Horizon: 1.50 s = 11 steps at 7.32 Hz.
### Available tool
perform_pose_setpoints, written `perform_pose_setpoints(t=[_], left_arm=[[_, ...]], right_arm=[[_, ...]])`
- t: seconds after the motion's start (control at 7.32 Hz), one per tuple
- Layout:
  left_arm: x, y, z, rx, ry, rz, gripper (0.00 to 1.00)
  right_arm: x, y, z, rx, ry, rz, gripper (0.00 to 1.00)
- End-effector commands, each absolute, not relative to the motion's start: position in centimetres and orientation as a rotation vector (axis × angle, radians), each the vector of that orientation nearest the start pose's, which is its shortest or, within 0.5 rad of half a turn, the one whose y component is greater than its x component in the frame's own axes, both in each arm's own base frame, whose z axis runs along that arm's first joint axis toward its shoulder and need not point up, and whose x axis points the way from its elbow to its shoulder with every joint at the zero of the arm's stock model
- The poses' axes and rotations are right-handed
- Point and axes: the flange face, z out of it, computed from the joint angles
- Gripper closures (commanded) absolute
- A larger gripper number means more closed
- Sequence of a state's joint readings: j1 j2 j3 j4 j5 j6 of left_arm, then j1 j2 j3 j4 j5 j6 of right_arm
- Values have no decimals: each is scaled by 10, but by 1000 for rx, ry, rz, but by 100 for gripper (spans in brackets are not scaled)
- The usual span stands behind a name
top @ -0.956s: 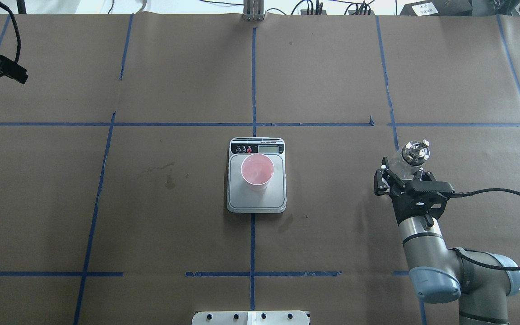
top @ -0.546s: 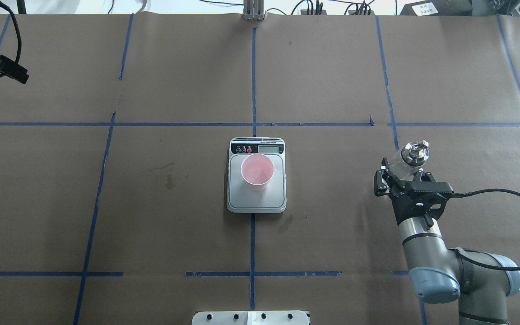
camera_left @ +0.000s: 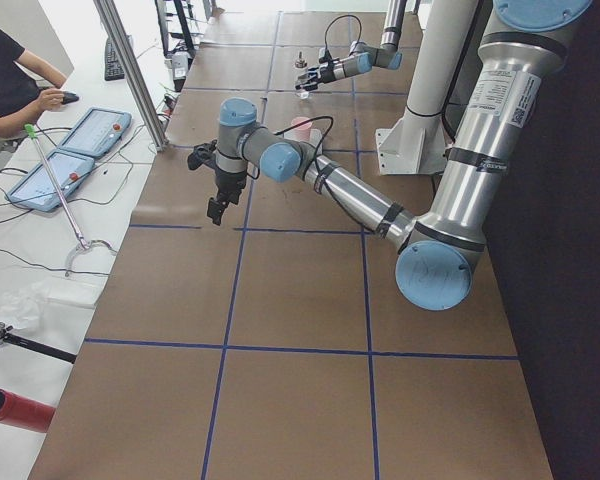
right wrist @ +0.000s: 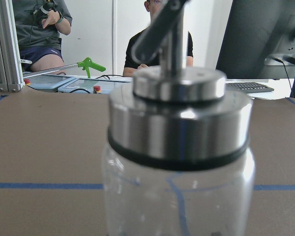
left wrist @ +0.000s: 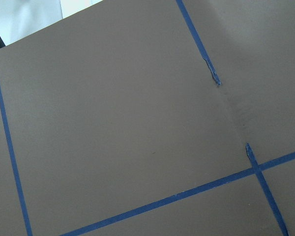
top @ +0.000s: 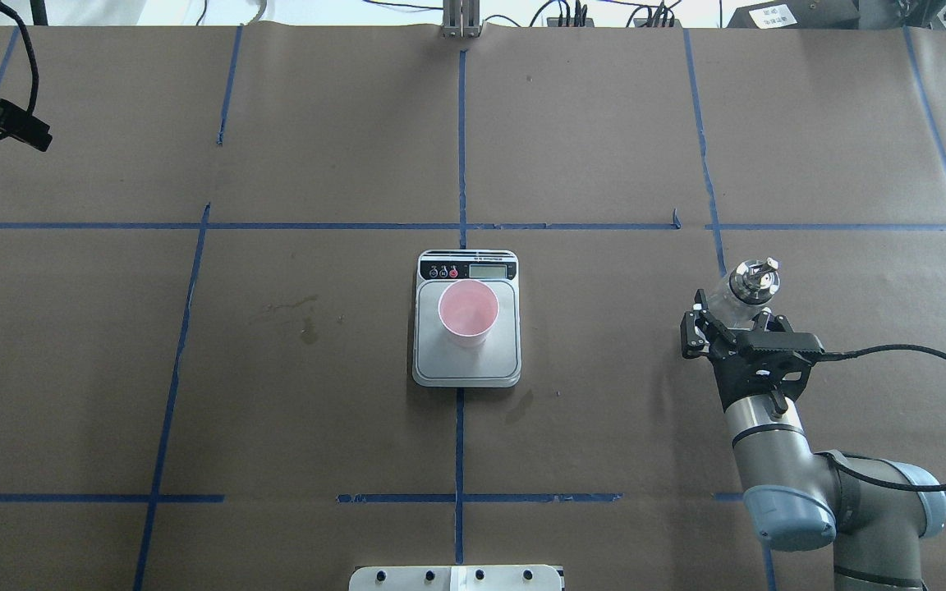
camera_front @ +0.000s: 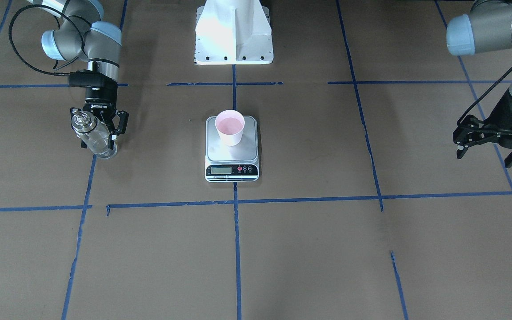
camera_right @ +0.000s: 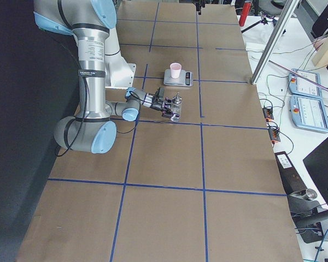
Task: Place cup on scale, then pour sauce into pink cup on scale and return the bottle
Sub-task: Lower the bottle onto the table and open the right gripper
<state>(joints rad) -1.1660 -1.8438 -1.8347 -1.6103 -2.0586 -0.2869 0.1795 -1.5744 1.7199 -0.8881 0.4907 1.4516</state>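
Note:
The pale pink cup [top: 468, 310] stands upright on the steel-grey platform of the scale [top: 506, 361] at the table's middle; the front-facing view also shows the cup [camera_front: 230, 126]. My right gripper [top: 732, 310] is shut on the clear glass bottle [top: 754, 279] with its silver spout top, held upright low over the table at the right. The right wrist view is filled by the bottle [right wrist: 177, 147]. My left gripper [camera_front: 485, 153] is open and empty, raised far off at the left side. The left wrist view shows brown paper with blue tape lines.
The robot's white base plate [top: 456, 577] sits at the near edge. Blue tape lines cross the brown paper, which carries a small dark stain [top: 309, 331] left of the scale. Operators and tablets [camera_right: 311, 112] are beyond the far edge.
The bottle and my right gripper have shifted very slightly toward the robot and down. The cup, the scale and my left arm have not moved.

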Motion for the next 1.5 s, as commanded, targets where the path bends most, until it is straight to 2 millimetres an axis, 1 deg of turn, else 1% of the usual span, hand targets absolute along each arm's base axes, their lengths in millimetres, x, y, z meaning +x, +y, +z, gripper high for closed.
perform_pose_setpoints(t=[0.0, 0.27, 0.68, 0.82, 1.09, 1.23, 1.37], left_arm=[[149, -570, 391, 371, 638, 252, 1], [149, -570, 390, 372, 639, 252, 1], [148, -570, 388, 376, 639, 253, 1], [148, -570, 388, 376, 639, 253, 1], [147, -570, 388, 378, 639, 252, 1], [144, -570, 386, 383, 639, 246, 1], [142, -570, 387, 383, 637, 247, 1]], right_arm=[[-443, -304, 510, 1118, -631, 513, 0], [-443, -305, 498, 1139, -627, 493, 0], [-440, -301, 491, 1159, -637, 506, 0], [-444, -292, 486, 1179, -643, 505, 0], [-443, -281, 484, 1185, -653, 496, 0], [-444, -273, 486, 1193, -653, 485, 0], [-440, -258, 484, 1199, -667, 468, 0]])
